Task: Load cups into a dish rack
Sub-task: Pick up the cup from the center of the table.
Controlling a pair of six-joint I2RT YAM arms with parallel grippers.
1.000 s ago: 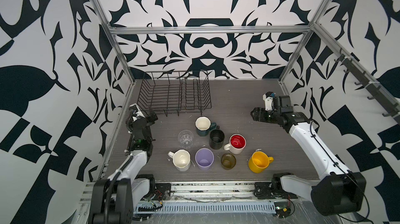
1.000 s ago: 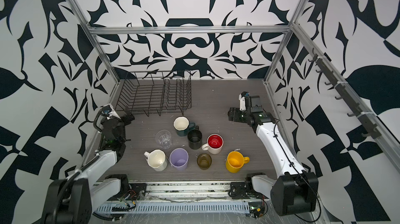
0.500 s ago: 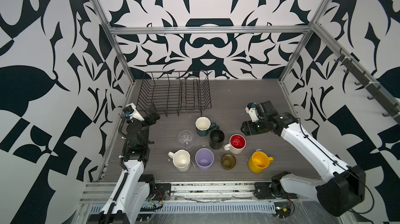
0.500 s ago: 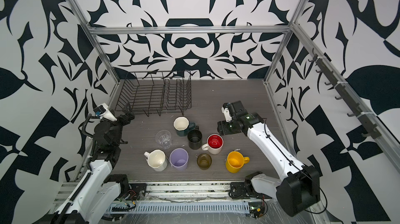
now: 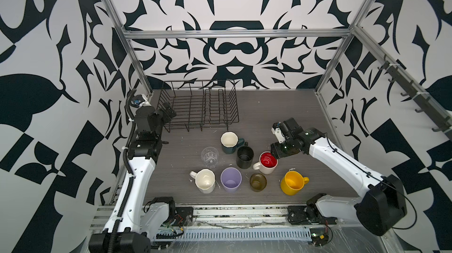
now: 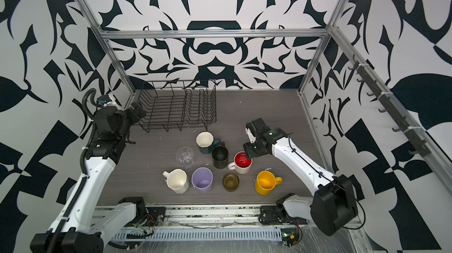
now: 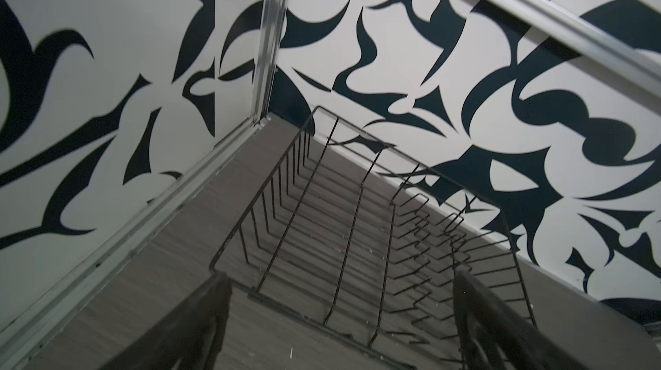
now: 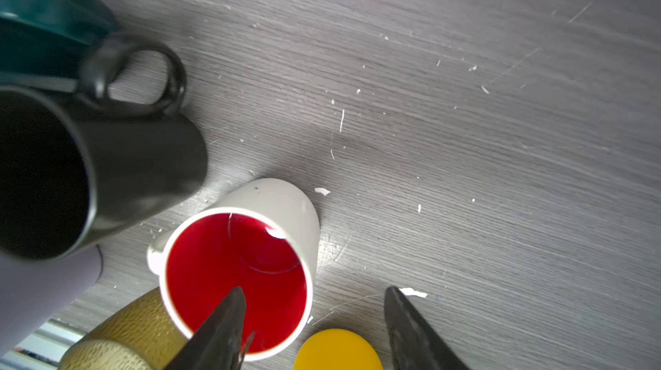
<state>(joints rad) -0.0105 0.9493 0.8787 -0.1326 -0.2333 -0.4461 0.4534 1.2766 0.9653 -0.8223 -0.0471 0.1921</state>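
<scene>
Front row on the grey tabletop (image 5: 281,117), all upright and close together: cream faceted mug (image 5: 205,180), lilac tumbler (image 5: 231,183), amber glass (image 5: 258,182), and yellow mug (image 5: 292,182) a bit apart at the right end. Next row back: clear glass (image 5: 209,157), black mug (image 5: 245,157), white red-inside mug (image 5: 267,163). The dark-green faceted mug (image 5: 228,142) sits just behind the black one, the two touching or nearly so. Right gripper (image 8: 314,293) hangs over the red-inside mug's right rim. In the wrist view one finger (image 8: 229,318) is over the red interior and the other is outside over the table. The jaws are apart, gap much wider than the mug wall, nothing clamped. Dish rack (image 5: 198,107) is at the far left of the table near the back wall, with no cups in it. Left gripper (image 7: 338,278) is at the rack's near-left corner, fingers spread wide, holding nothing.
</scene>
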